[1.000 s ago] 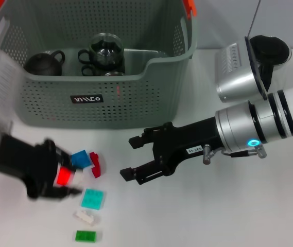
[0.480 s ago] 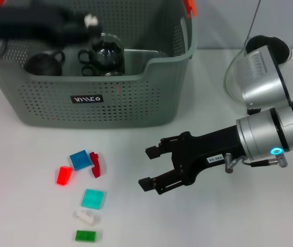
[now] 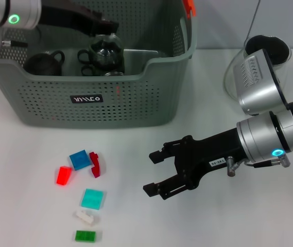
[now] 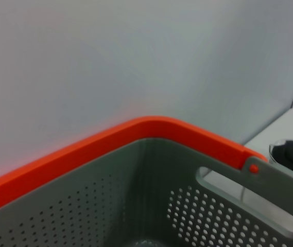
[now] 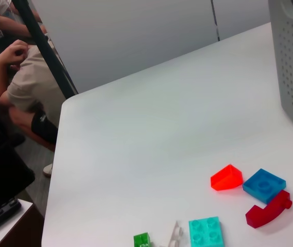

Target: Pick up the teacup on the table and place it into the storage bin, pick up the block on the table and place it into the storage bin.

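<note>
White matte table (image 3: 228, 226), grey wall behind; at the far edge of the right wrist view a seated person (image 5: 17, 87) was partly visible. The storage bin (image 3: 110, 98), grey-green perforated plastic with an orange handle clip (image 3: 188, 6) and a small black label (image 3: 86, 99), stood at the back left of the table. Inside it lay a dark round teapot-like vessel (image 3: 43, 63) and a clear glass pot (image 3: 105, 51) with dark handles, close beside each other. The left gripper (image 3: 107, 25) reached over the bin's rear, above the glass pot; fingertip spacing could not be told, and the left wrist view showed the bin's orange rim and perforated inner wall. On the table in front of the bin, a loose cluster of translucent studded plastic blocks: blue square block (image 3: 78, 159) touching or just beside the dark red curved block (image 3: 95, 164), bright red wedge block (image 3: 63, 176) near them, teal square plate (image 3: 92, 198), clear small block (image 3: 86, 216), green small block (image 3: 86, 236). The right gripper (image 3: 154, 172), black, hovered over bare table to the right of the cluster, jaws spread wide, holding nothing and touching nothing. Behind the right arm sat a clear round container (image 3: 262, 56) with a dark interior.
</note>
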Motion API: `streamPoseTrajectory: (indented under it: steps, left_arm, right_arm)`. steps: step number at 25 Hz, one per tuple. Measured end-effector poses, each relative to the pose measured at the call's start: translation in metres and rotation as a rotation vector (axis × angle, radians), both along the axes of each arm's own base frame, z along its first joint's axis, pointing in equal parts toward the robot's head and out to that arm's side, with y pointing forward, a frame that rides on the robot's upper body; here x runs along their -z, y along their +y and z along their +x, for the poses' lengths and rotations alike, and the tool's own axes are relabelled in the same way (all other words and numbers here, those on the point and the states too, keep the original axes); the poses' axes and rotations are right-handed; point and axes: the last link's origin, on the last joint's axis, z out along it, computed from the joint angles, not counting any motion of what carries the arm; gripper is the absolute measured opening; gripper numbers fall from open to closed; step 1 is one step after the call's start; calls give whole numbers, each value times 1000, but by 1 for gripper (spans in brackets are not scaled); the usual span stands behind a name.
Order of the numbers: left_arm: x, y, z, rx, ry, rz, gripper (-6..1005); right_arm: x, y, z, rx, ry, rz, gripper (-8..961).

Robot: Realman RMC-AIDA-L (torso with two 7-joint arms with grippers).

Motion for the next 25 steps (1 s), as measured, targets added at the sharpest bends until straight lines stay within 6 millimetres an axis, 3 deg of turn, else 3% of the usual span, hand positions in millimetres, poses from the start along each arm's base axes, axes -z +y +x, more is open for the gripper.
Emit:
streamPoseTrajectory:
  steps: [6,8,13,14,17,19,25]
  left_arm:
    - [-21,-16,9,20,-13,0,594]
    - [-36,-37,17,64,-15,-28,602]
    - [-47,-63,23,117,10,-47,787]
    - [-43,-93,22,208,65,-145,824]
    - [-29,-120,14,291,127,-265,901]
    - [-15,-135,4,336,183,-328,952]
    - [18,-161,-31,408,373,-420,951]
  right_arm:
    - [0,-1,1,0,0,-6,899]
    - [0,-2,2,4,0,-8,899]
    - [1,-2,3,6,0,-4,899]
    - [2,-2,3,7,0,-4,899]
    - [2,-2,3,7,0,-5,899]
    - [1,-2,3,11,3,-1,900]
    - [0,0,3,22,10,7,900]
